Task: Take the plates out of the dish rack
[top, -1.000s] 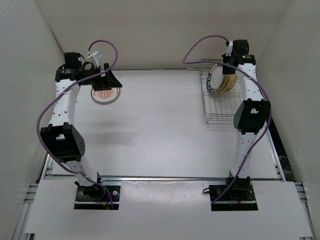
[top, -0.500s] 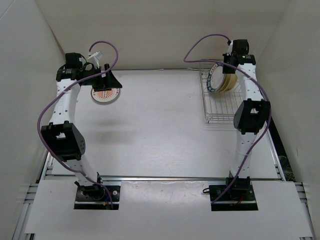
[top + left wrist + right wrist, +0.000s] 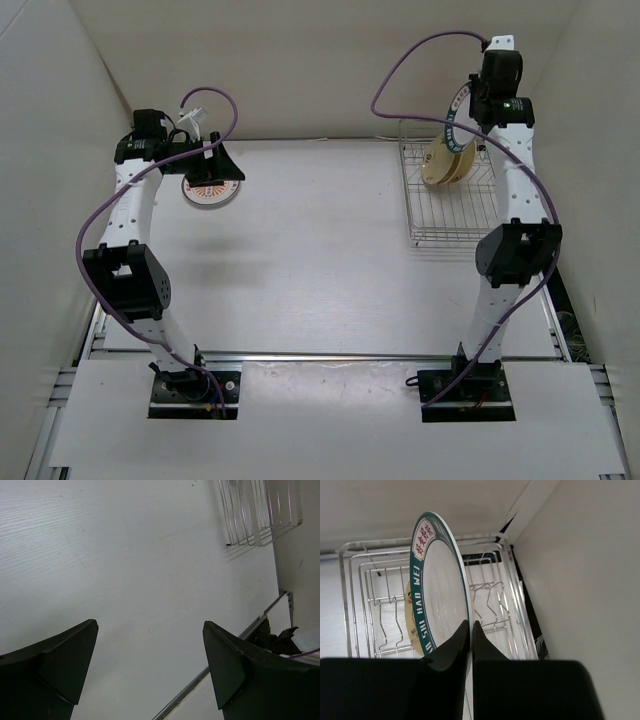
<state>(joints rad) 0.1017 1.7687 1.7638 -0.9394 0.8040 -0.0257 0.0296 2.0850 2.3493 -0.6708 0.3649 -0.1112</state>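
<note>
Our right gripper [image 3: 470,626] has risen, teal-rimmed plate [image 3: 437,585] pinched by its edge, dish rack [image 3: 492,605] now below it; our left gripper [image 3: 150,627] hangs, spread wide.

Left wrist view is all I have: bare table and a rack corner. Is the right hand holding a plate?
Observer: Yes, the right hand is shut on the teal-rimmed plate, pinching its rim.
Operator: Is it out of the rack?
Observer: In the top view it appears held above the dish rack, over the cream plates inside.
Operator: Any plate near my left hand?
Observer: The orange-patterned plate lies flat on the table, just under the left hand.
</note>
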